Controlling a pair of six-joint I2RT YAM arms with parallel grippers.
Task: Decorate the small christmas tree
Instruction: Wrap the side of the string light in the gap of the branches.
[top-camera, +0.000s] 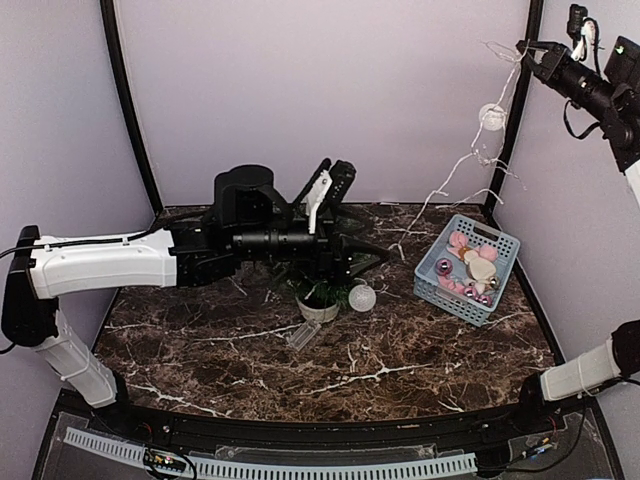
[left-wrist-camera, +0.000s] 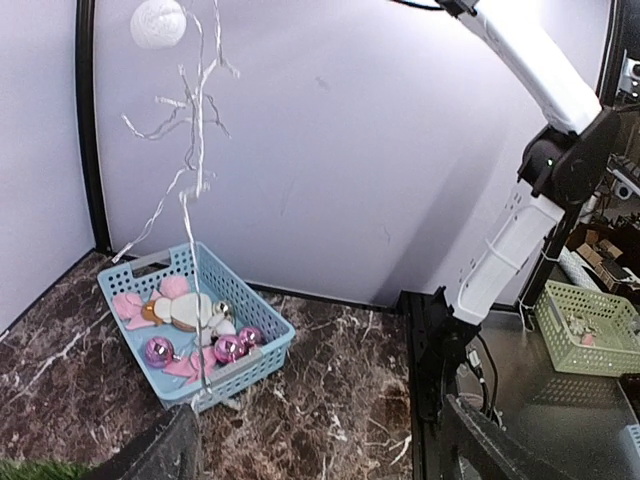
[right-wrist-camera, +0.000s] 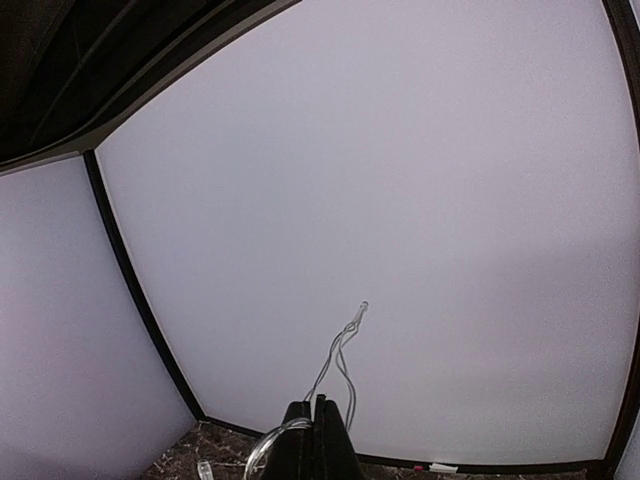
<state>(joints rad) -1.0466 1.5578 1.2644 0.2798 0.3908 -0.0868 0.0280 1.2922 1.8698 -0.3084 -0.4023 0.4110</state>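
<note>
Since the left arm (top-camera: 100, 265) is parked right over it, you only get bits of the small christmas tree (top-camera: 330, 292) from overhead: some dark green branches and its pale pot (top-camera: 318, 310), sitting about in the middle of the table (top-camera: 200, 350). A frosted white ball (top-camera: 362, 297) sits just beside the pot on the side toward the right edge, and a small clear piece (top-camera: 303, 335) lies just in front of the pot, toward the near edge. The left jaws are spread wide above the tree, pointing about level toward the right, with nothing between them. Over near the right edge, toward the back right corner, there's a blue basket (top-camera: 500, 275) with pink baubles (left-wrist-camera: 158, 351) and a few pale ornaments in it. The right arm (top-camera: 600, 95) is way up above that corner, jaws pressed together on a thin white wire garland (left-wrist-camera: 199, 183). It dangles down with a hanging white ball (top-camera: 492, 116) on it and reaches the table by the basket.
</note>
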